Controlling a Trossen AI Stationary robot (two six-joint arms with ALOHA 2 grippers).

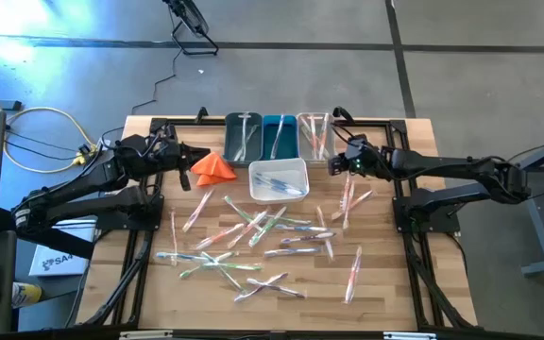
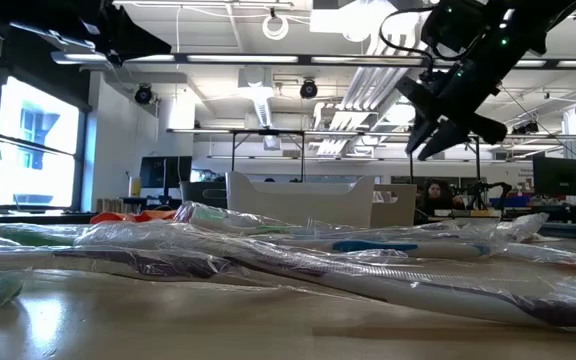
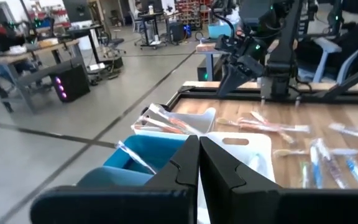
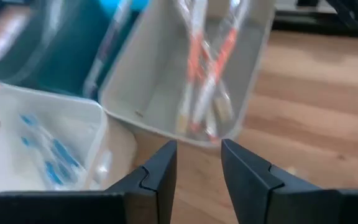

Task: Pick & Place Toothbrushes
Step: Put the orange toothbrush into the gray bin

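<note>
Many wrapped toothbrushes (image 1: 253, 236) lie scattered on the wooden table (image 1: 385, 283); the low view shows them close up (image 2: 368, 265). More toothbrushes lie in the bins at the far edge. My right gripper (image 1: 336, 162) hangs open and empty in the air, slanting down over the near end of the clear bin (image 4: 166, 81), which holds orange-handled toothbrushes (image 4: 207, 68). Its fingers (image 4: 199, 165) stand apart with nothing between them. My left gripper (image 3: 199, 155) is shut on nothing. It is level above the table's far left, beside the orange cloth (image 1: 213, 166).
A dark green bin (image 1: 243, 137), a blue bin (image 1: 280, 137) and the clear bin (image 1: 315, 135) stand in a row at the far edge. A white bin (image 1: 279, 179) with blue-handled toothbrushes sits just in front of them. The near right part of the table holds few toothbrushes.
</note>
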